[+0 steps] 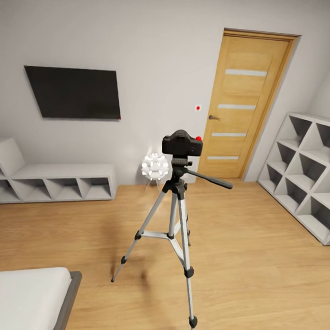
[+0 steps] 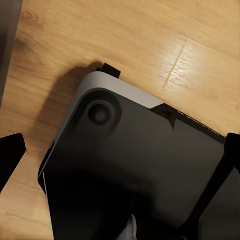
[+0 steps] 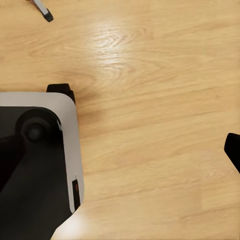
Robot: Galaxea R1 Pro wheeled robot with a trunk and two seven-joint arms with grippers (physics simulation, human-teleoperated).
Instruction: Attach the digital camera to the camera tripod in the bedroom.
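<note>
Digital camera [image 1: 182, 142], black and boxy with its red button [image 1: 199, 137] at the top corner on the door side, is sitting upright on the head of the camera tripod [image 1: 174, 223], touching it. That tripod is standing on the light wood plank floor [image 1: 256, 266] in the middle of the bedroom, three silver-grey legs spreading out, its long black pan handle [image 1: 208, 178] pointing toward the wooden door [image 1: 243, 104].

Both arms are hanging low beside the robot base. From the left wrist camera, the left gripper [image 2: 120, 155] is pointing down at the base's grey-and-black corner [image 2: 125, 150]; its dark fingertips [image 2: 11, 155] are sitting far apart at opposite edges, holding nothing. From the right wrist camera, one dark fingertip [image 3: 233, 150] of the right gripper is showing at the edge over bare floor, and I cannot tell whether that claw is apart or together. A tripod foot [image 3: 44, 11] is lying well apart from the base corner [image 3: 47, 150] there.

White cube shelving [image 1: 305, 167] is lining the wall right of the door, compartments holding nothing visible. A low white shelf unit [image 1: 48, 178] is standing under the wall-mounted black TV [image 1: 74, 92]. A white spiky ornament [image 1: 155, 167] is standing behind the tripod, near the wall. A bed corner [image 1: 27, 298] is showing closest to the robot, on its left
</note>
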